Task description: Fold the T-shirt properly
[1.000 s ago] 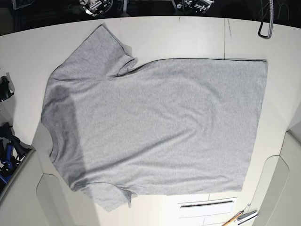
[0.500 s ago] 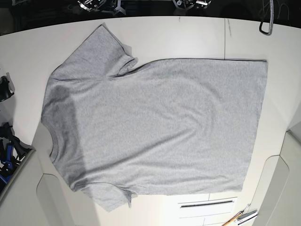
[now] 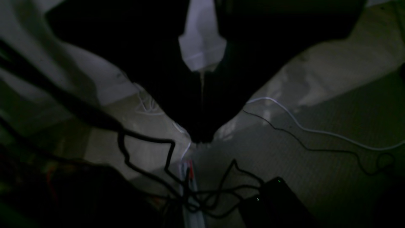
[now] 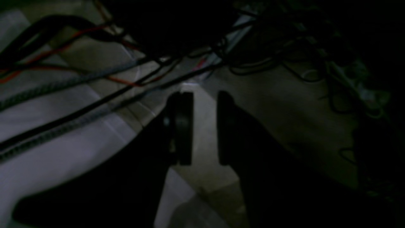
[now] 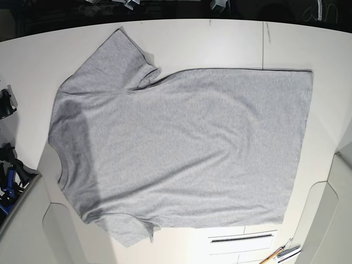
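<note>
The light-grey T-shirt [image 5: 181, 143] lies spread flat on the white table [image 5: 220, 44], plain side up. Its collar is at the left, its hem at the right, one sleeve at the far left and one at the near left. No gripper touches it. Both arms are back beyond the table's far edge, almost out of the base view. In the left wrist view my left gripper [image 3: 201, 139] is shut and empty, hanging over the floor. In the right wrist view my right gripper [image 4: 205, 95] is open by a narrow gap and empty, over cables.
Dark clamps [image 5: 5, 104] and a blue part [image 5: 8, 181] sit at the table's left edge. Small tools [image 5: 283, 254] lie at the near right. The wrist views show dim floor with cables [image 3: 316, 131] and a black box [image 3: 278, 199].
The arm parts at the top edge of the base view have drawn back further out of frame. The T-shirt has not moved.
</note>
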